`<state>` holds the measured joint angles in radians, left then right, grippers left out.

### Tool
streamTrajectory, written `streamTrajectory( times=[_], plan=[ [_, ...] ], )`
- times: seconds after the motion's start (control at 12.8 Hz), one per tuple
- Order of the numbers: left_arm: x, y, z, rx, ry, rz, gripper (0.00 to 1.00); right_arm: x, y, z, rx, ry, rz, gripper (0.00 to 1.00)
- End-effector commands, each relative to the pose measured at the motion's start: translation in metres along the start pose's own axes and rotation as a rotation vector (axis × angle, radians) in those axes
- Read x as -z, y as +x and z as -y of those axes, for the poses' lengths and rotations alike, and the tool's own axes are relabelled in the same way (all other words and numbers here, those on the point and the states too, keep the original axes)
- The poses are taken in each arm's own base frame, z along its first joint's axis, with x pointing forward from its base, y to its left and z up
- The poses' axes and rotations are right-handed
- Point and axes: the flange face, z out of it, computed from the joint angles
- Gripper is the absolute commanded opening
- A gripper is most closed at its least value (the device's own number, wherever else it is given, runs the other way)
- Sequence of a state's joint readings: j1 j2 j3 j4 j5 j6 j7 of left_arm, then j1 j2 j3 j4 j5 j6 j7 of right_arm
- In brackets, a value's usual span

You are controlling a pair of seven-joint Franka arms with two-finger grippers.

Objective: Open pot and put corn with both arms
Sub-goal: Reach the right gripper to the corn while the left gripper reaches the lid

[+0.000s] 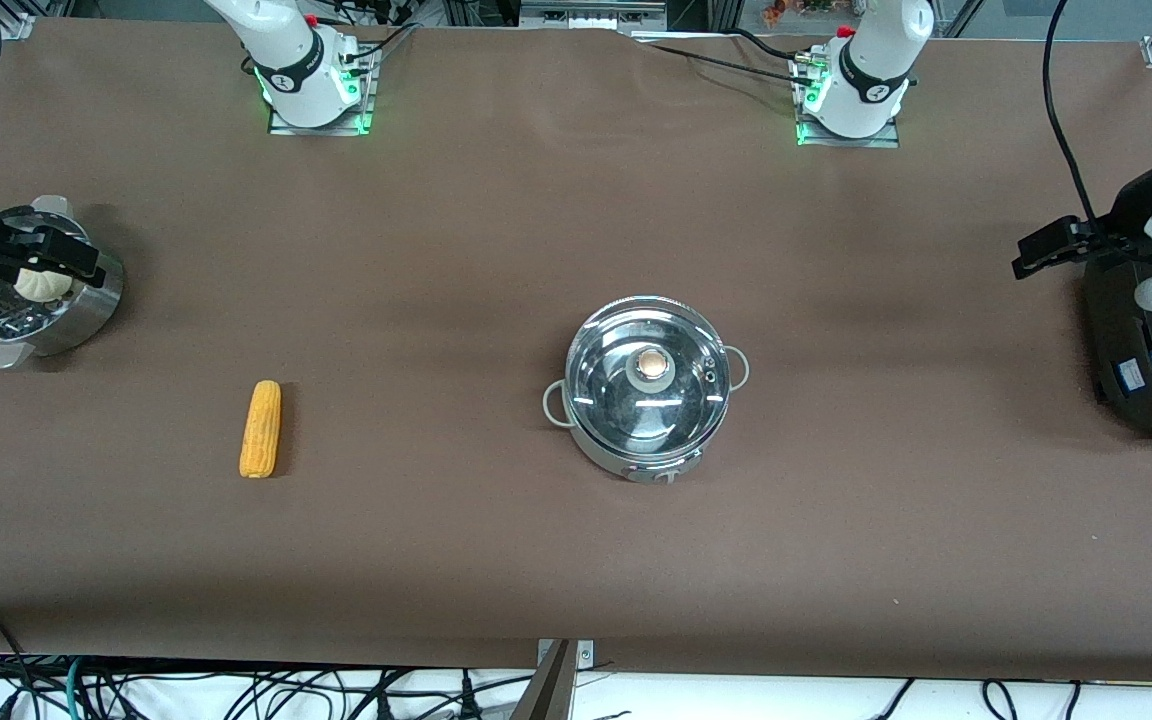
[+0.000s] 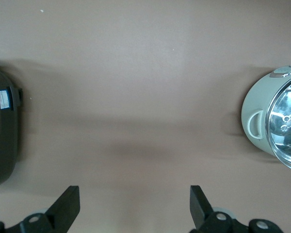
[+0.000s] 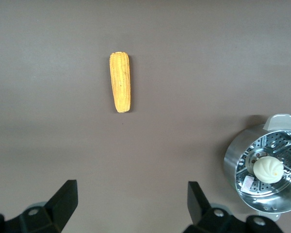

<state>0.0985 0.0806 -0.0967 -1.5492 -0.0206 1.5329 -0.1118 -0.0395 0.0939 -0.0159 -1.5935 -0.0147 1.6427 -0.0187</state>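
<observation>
- Nothing done yet, judging from the scene: glass lid [image 1: 652, 372] with its copper knob seated on the pot [image 1: 648, 385], which stands mid-desk, toward the left arm's end.
- Corn [image 1: 261, 428] lying flat on the brown desk [image 1: 496, 220], well apart from the pot, toward the right arm's end and slightly nearer the front camera than the pot.
- Left tool [image 2: 135, 206] spread wide and holding nothing, hanging at the left arm's end of the desk beside the black cooker [image 1: 1151, 360], well away from the pot.
- Right tool [image 3: 132, 204] also spread wide and empty, hanging over the steel steamer [image 1: 56, 300] with its white bun [image 1: 43, 284] at the right arm's end; corn in plain sight of the right wrist view.
- Left to do, by this reading: grasp the knob and lift the lid clear, pick up the corn, carry it across, drop it into the opened pot.
</observation>
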Motion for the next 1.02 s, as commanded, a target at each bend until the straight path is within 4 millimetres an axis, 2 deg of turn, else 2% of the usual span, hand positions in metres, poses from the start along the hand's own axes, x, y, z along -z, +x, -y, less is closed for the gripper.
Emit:
streamTrajectory(
  times=[0.0, 0.08, 0.16, 0.39, 0.55, 0.62, 0.7, 0.86, 0.94],
  plan=[
    [-0.004, 0.005, -0.003, -0.022, -0.007, 0.014, 1.0, -0.013, 0.012, -0.011, -0.006, 0.024, 0.019, 1.0],
    [-0.017, 0.012, -0.004, -0.024, -0.008, 0.037, 1.0, -0.018, 0.014, -0.011, -0.003, 0.024, 0.022, 1.0],
    [-0.018, 0.014, -0.004, -0.026, -0.011, 0.039, 1.0, -0.026, 0.021, -0.011, -0.002, 0.023, 0.015, 1.0],
    [-0.018, 0.013, -0.006, -0.025, -0.035, 0.045, 1.0, -0.065, 0.047, -0.005, 0.002, 0.028, 0.004, 1.0],
    [-0.022, 0.012, -0.022, -0.034, -0.08, 0.056, 1.0, -0.097, 0.066, 0.001, 0.011, 0.028, -0.009, 1.0],
    [-0.029, 0.014, -0.043, -0.064, -0.082, 0.065, 1.0, -0.118, 0.075, 0.004, 0.014, 0.03, -0.007, 1.0],
    [-0.035, 0.016, -0.06, -0.077, -0.104, 0.068, 1.0, -0.139, 0.083, 0.015, 0.031, 0.027, -0.003, 1.0],
    [-0.049, 0.016, -0.098, -0.007, -0.114, 0.091, 1.0, -0.172, 0.095, 0.029, 0.049, 0.024, -0.004, 1.0],
    [-0.059, 0.012, -0.128, 0.011, -0.102, 0.109, 1.0, -0.187, 0.1, 0.029, 0.048, 0.024, -0.002, 1.0]
  ],
)
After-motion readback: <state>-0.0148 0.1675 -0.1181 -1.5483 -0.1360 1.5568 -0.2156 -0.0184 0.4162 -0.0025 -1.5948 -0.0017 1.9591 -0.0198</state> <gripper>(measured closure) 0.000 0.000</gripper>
